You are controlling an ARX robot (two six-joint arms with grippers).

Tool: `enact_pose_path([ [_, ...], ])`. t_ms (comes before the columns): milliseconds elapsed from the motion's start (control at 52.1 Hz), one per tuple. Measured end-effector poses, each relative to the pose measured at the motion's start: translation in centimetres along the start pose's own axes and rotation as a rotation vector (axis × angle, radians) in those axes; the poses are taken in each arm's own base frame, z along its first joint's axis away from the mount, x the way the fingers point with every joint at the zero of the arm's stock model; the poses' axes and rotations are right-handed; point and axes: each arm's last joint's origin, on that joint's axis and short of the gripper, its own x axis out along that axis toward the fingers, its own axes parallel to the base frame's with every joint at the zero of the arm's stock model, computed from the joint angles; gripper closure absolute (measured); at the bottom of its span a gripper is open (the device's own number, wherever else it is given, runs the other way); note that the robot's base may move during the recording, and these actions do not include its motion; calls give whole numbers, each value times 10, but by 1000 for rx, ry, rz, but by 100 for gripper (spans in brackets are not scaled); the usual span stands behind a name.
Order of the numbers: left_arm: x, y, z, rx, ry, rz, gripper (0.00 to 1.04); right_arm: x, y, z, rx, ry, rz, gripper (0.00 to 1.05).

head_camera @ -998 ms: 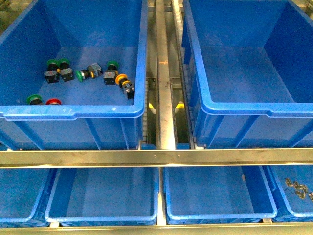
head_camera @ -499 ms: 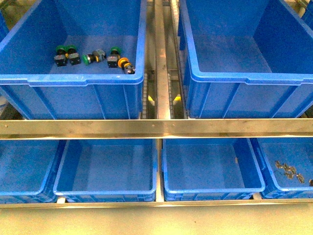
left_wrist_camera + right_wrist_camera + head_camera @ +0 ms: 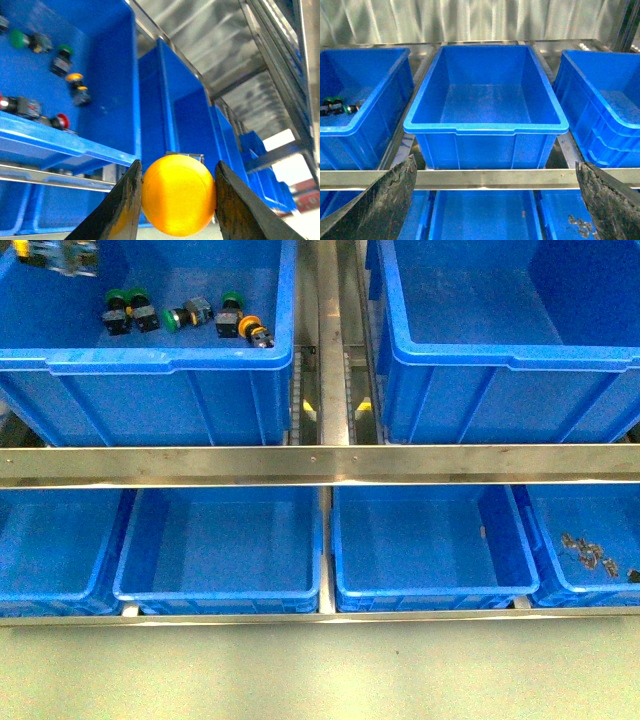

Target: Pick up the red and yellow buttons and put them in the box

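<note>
My left gripper (image 3: 178, 170) was clamped on a round yellow-capped push button (image 3: 178, 202). My right gripper (image 3: 496, 162) hung with fingers spread wide, facing a blue plastic box (image 3: 485, 95). Another yellow-capped button (image 3: 250, 327) lay near the right wall of the upper-left blue bin (image 3: 160, 365), and a red-capped button (image 3: 62, 120) lay by its front wall.

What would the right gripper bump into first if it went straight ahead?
Probably the front wall of the empty blue bin straight ahead of the right gripper, or the metal rail just under it. Depth is hard to judge, so I can't say which comes first.
</note>
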Motion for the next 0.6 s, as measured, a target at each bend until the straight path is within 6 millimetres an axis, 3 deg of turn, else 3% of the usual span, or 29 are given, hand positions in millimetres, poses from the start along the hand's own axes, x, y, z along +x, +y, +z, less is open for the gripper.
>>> enact_pose_path([
  [230, 38, -9, -31, -57, 150, -152, 72, 0, 0, 0, 0, 0, 0, 7],
  [480, 85, -22, -45, -104, 194, -249, 72, 0, 0, 0, 0, 0, 0, 7],
  [595, 98, -28, -47, -109, 200, -269, 72, 0, 0, 0, 0, 0, 0, 7],
])
